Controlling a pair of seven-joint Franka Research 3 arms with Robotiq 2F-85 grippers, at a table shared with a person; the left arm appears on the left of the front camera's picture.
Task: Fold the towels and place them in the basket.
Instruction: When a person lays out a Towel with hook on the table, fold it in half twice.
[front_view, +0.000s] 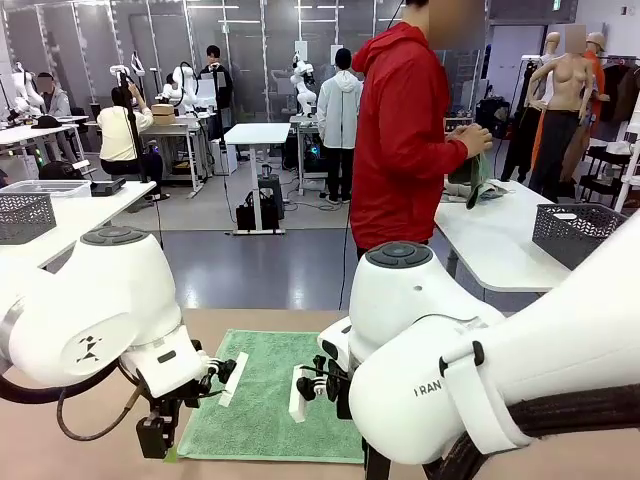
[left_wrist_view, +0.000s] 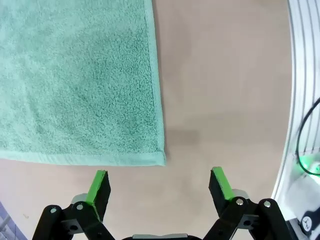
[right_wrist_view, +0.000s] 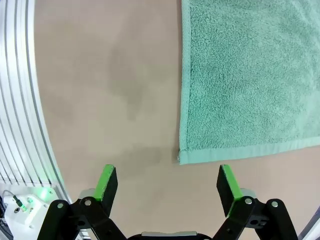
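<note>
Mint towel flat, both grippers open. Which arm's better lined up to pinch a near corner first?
Left, marginally. The left gripper has the mint towel corner centred between its open fingers; the right gripper has its corner slightly off-centre. Nearly even.

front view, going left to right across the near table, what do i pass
left arm → mint green towel → right arm
</note>
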